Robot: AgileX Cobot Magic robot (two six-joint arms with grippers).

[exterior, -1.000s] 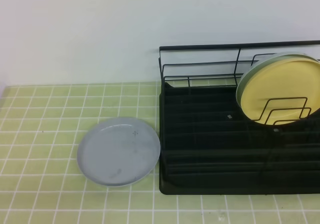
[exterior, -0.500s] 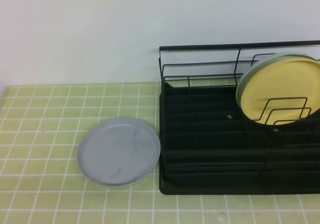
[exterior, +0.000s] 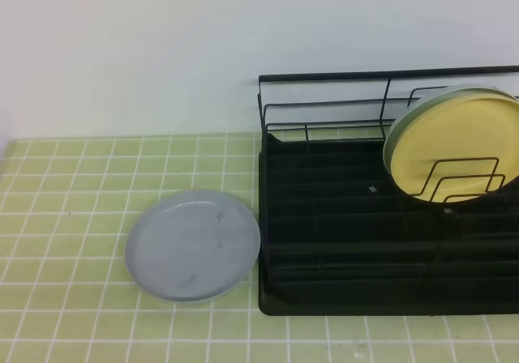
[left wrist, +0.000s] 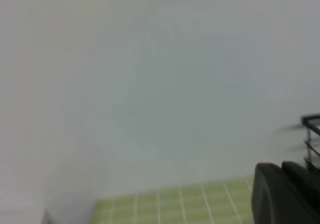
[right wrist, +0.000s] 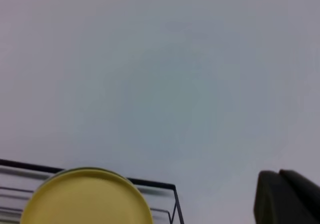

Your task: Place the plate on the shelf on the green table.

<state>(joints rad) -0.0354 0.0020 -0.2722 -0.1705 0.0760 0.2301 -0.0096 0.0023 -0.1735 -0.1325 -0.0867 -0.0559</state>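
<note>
In the high view, the plate (exterior: pixel 193 245) lies flat on the green table (exterior: pixel 65 217) in the lower middle-left of the frame, its right edge just beside the left edge of the shelf (exterior: pixel 324 241). It is pale grey-blue with a raised rim and a few faint dark specks. The shelf fills the right half of the frame: a black tray base, thin wire dividers and a top rail running along the back. A yellow plate (exterior: pixel 454 144) stands tilted on its edge among the wires in the upper right of the shelf. A white wall (exterior: pixel 162 47) fills the top of the frame. Neither arm shows in this view.

In the left wrist view, the left claw (left wrist: pixel 285 194) appears as two dark fingers pressed together in the lower right corner, holding nothing; a strip of the green table and a blurred bit of the shelf lie beyond it. In the right wrist view, the right claw (right wrist: pixel 285 196) sits in the lower right corner, its dark fingers likewise closed together and empty, with the yellow plate and the shelf's wires at the lower left against the wall.
</note>
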